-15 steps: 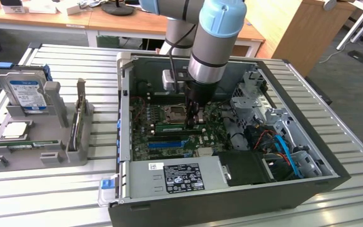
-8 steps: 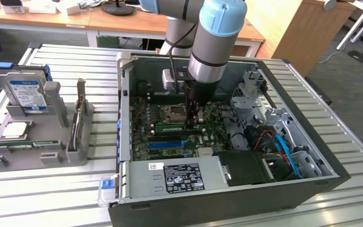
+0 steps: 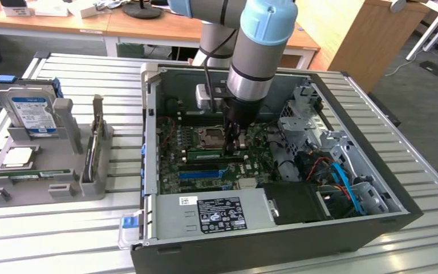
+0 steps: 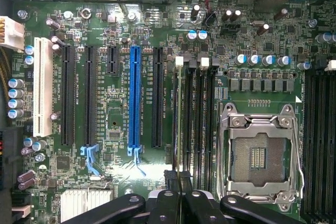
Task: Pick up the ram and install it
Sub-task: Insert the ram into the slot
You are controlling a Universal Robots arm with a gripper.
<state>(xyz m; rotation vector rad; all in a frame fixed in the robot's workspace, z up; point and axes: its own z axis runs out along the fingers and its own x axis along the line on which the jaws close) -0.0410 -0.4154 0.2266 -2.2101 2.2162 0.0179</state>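
Claw (image 4: 179, 183): closed, pinching the ram (image 4: 179, 119) by its upper long edge.
Ram position: edge-on beneath me inside the open case (image 3: 149, 131), lined along the outermost of the memory slots (image 4: 202, 124), on the side away from the empty processor socket (image 4: 260, 153). Seated or not, I cannot tell.
Handling: I judge it light, stiff and thin, and brittle if twisted.
Hold: flat faces between the pads, clear of the contacts.

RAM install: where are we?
Done: pickup; the ram is inside the case, down at the motherboard. In hand: the hand is shut on it, edge-on along the memory slots beside the empty CPU socket. Left: seating; I can't tell whether it's pressed home or the white clip has latched.
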